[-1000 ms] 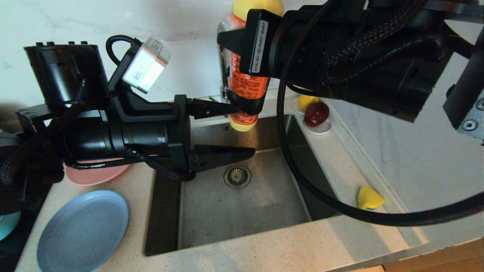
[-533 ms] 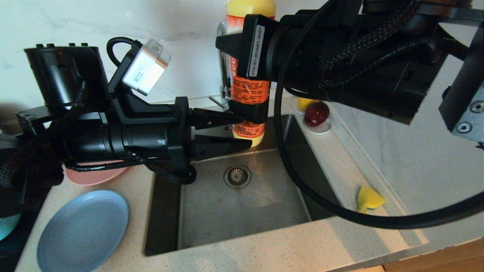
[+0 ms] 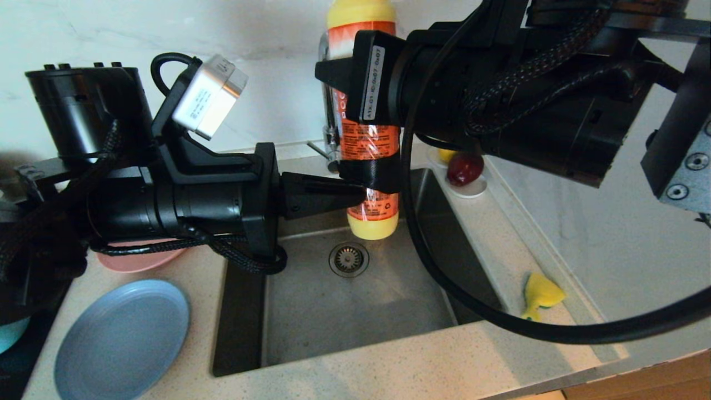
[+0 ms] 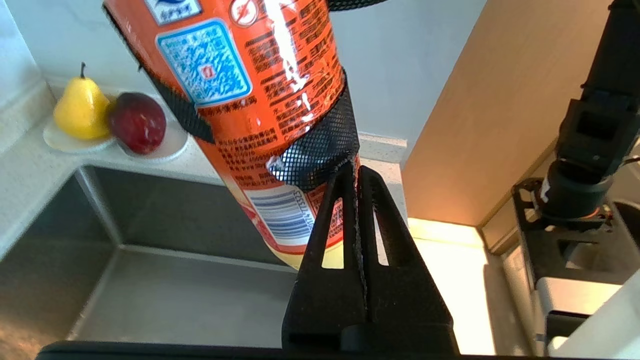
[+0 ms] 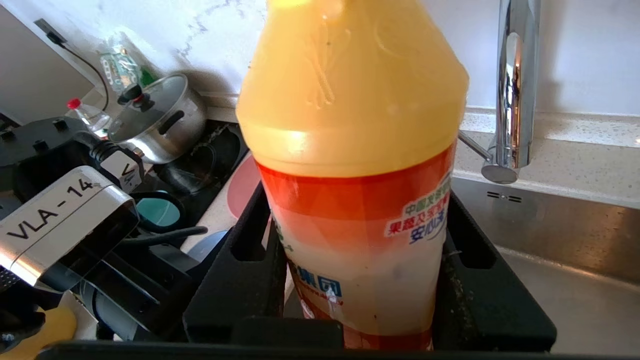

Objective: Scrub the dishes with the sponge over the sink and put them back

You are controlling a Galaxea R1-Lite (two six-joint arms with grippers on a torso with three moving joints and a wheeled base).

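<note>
Jaws first: the left gripper (image 4: 356, 172) has its jaws pressed flat together with nothing between them, tips just beside the lower body of the orange bottle (image 3: 369, 147), maybe brushing it, hard to say. Across from it, the right gripper (image 3: 369, 175) has its jaws clamped around that bottle and hangs it over the sink (image 3: 355, 311), yellow end pointing down.

Now the worries. A shut left gripper poking at the bottle could knock it askew in the right one's hold, and a slip would drop it straight into the basin. If that low yellow end is the cap, a squeeze could spill soap with nothing beneath to catch it.

Further out, the sponge (image 3: 540, 293) sits untouched on the tabletop right of the sink, partly behind the right arm's cable. The pink plate (image 3: 136, 258) and light-blue plate (image 3: 125, 339) wait on the tabletop left of the basin, under the left arm, so a careless swing could clip them.
</note>
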